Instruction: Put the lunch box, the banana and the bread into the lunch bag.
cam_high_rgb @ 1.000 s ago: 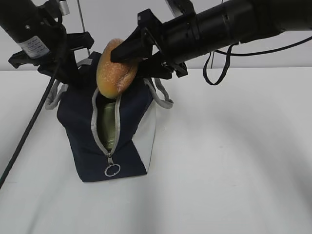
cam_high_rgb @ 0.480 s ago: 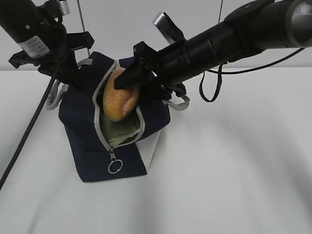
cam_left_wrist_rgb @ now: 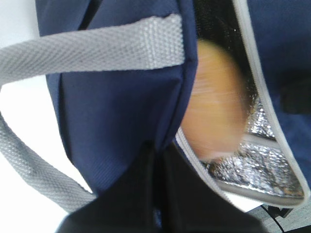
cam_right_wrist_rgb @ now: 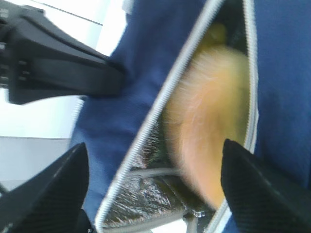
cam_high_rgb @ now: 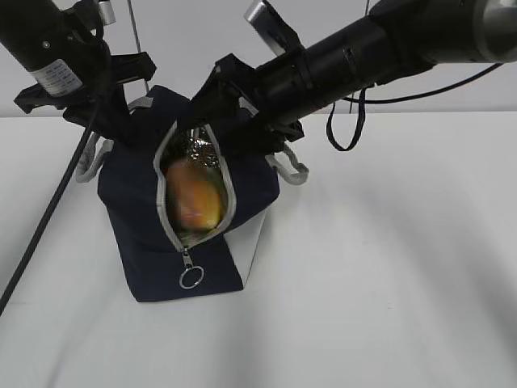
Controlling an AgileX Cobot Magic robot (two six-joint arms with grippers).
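Note:
The navy lunch bag (cam_high_rgb: pixel 137 242) stands on the white table with its zipper wide open. The golden-brown bread (cam_high_rgb: pixel 194 198), blurred, lies inside the opening, free of any gripper; it also shows in the left wrist view (cam_left_wrist_rgb: pixel 216 104) and the right wrist view (cam_right_wrist_rgb: pixel 209 126). My right gripper (cam_high_rgb: pixel 214 125) is open and empty just above the opening (cam_right_wrist_rgb: pixel 153 145). My left gripper (cam_high_rgb: pixel 121 121) is shut on the bag's upper left fabric edge (cam_left_wrist_rgb: pixel 158 160). A yellow bit (cam_right_wrist_rgb: pixel 216 34) behind the bread may be the banana. The lunch box is mostly hidden under the bread.
The bag's grey handles hang at the left (cam_high_rgb: pixel 85 166) and right (cam_high_rgb: pixel 291 170). The zipper's ring pull (cam_high_rgb: pixel 190 277) hangs at the front. Silver foil lining (cam_right_wrist_rgb: pixel 146 194) shows inside. Bare white table (cam_high_rgb: pixel 388 267) lies to the right and front.
My right gripper lowered the bread into the bag's opening, then opened and let it go. The bread dropped inside. The bag's mouth was spread wider. My left gripper held still.

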